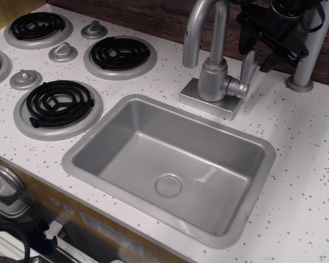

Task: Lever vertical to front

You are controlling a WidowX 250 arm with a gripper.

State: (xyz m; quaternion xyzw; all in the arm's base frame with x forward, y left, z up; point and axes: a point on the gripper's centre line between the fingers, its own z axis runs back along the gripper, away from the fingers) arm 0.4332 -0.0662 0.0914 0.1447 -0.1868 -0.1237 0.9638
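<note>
The lever is a flat silver paddle standing upright on a short stub at the right side of the grey faucet body. My black gripper hangs at the top right, just above and behind the lever's top end. Its jaws stand open and hold nothing. One dark finger shows to the right of the lever's tip, apart from it. The gripper's upper part is cut off by the frame's top edge.
The curved faucet spout rises left of the lever. A grey sink lies in front. Stove burners and round knobs are at the left. A grey post stands right of the gripper, with a wooden wall behind.
</note>
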